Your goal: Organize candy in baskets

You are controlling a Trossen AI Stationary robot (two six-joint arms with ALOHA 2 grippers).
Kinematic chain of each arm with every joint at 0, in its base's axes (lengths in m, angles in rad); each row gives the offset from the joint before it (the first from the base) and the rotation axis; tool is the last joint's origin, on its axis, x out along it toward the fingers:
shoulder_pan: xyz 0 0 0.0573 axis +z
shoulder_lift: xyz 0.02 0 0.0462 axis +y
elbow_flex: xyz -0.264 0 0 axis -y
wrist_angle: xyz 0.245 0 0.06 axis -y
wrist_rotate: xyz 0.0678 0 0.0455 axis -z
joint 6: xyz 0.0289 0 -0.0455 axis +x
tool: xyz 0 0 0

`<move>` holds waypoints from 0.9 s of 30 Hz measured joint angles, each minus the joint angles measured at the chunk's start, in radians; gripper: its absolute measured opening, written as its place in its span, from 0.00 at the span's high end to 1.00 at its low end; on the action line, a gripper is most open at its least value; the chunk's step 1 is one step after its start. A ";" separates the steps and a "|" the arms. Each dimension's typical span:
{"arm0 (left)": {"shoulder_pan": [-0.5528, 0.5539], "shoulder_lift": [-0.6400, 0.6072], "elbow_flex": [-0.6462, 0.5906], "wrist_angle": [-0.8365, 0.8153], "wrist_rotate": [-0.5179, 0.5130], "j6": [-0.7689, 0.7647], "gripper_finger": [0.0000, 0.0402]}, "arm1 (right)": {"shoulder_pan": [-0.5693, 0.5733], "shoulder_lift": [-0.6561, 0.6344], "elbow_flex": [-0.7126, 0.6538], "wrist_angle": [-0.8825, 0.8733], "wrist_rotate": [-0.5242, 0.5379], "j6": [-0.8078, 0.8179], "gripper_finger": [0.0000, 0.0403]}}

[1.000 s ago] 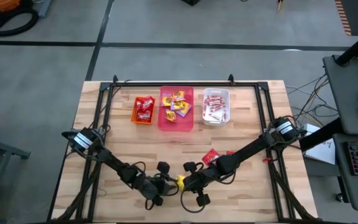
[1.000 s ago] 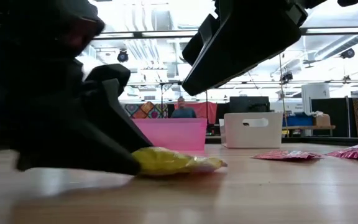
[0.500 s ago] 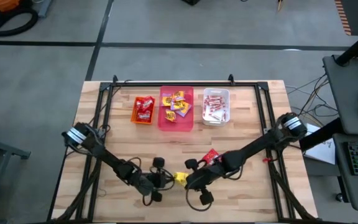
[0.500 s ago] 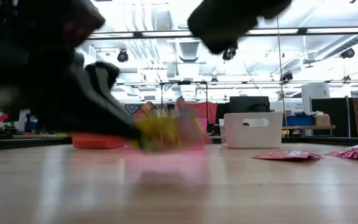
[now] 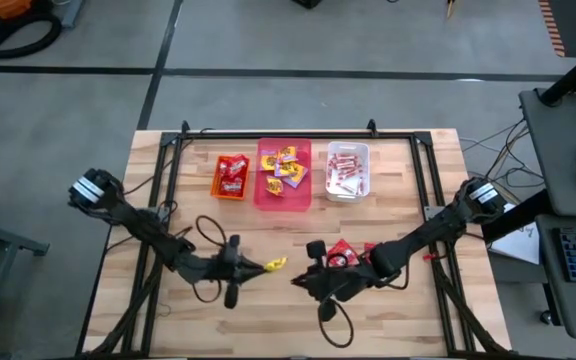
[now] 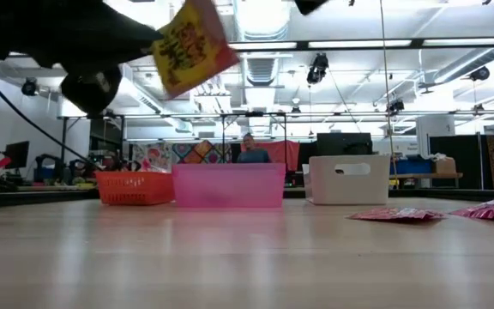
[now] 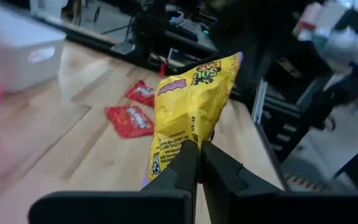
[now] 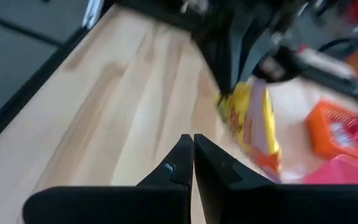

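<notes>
High view, bins: three in a row at the far side of the table (image 5: 148, 200): orange bin (image 5: 232, 176), pink bin (image 5: 284, 175), white bin (image 5: 348, 171). Sweets inside are too small to count.
High view, left gripper (image 5: 256, 267): near the table's middle, pinching a yellow packet (image 5: 275, 264) by one end.
High view, right gripper (image 5: 298, 279): just across from the left one, fingers pressed together, nothing in them.
High view, loose candy: red packets (image 5: 341, 252) half hidden under the right arm, so no real count.
Low view: yellow packet (image 6: 191, 45) up in the air, the gripper holding it mostly cut off at the top. Two red packets (image 6: 399, 214) lie on the wood, one clipped by the edge. All three bins show; a person sits far behind.
Left wrist view: fingers (image 7: 185, 163) clamped on the packet's lower edge; two red packets (image 7: 129, 119) on the table beyond.
Right wrist view: blurry, own fingers (image 8: 182, 160) shut and empty, yellow packet (image 8: 253, 127) ahead of them.
</notes>
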 joint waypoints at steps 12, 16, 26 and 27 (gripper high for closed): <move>-0.008 -0.046 -0.054 0.008 -0.001 -0.126 1.00 | -0.053 -0.001 -0.001 0.152 0.032 -0.071 0.90; -0.008 -0.044 -0.041 0.007 -0.005 -0.093 1.00 | -0.087 -0.001 -0.003 0.126 -0.004 -0.026 0.76; -0.001 -0.044 -0.016 0.010 -0.007 -0.078 1.00 | -0.206 0.019 -0.001 0.136 -0.294 0.005 0.56; 0.000 -0.044 -0.013 0.010 -0.008 -0.073 1.00 | -0.219 0.021 -0.001 0.135 -0.315 0.005 0.57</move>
